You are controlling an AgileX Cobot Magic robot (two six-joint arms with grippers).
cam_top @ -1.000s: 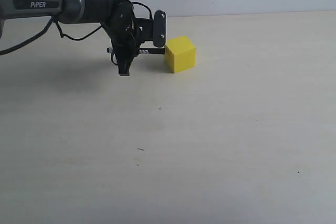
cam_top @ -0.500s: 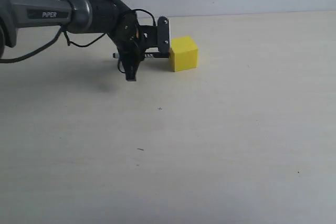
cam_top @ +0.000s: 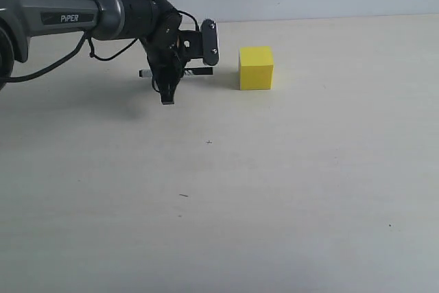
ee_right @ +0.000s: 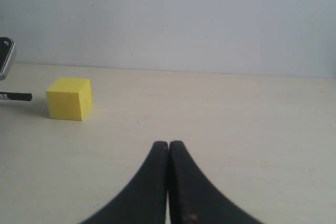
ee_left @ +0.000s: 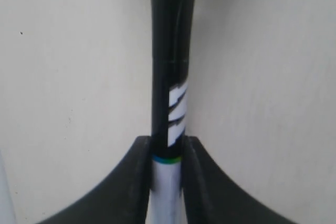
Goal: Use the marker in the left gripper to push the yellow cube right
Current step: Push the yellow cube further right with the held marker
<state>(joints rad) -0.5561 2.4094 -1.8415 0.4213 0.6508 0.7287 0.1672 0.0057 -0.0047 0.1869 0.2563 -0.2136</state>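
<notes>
– While the left pincer [ee_left: 167,148] clamps the marker [ee_left: 170,77], its tip sits just short of the cube [cam_top: 256,68] on the table [cam_top: 288,169].
– An off-centre push could spin the cube, or the marker might slip.

Bright, even diffuse light; soft shadow on table [cam_top: 309,190] beneath arm [cam_top: 55,15] (faint); left wrist close-up of marker [ee_left: 170,77] blurry.
</notes>
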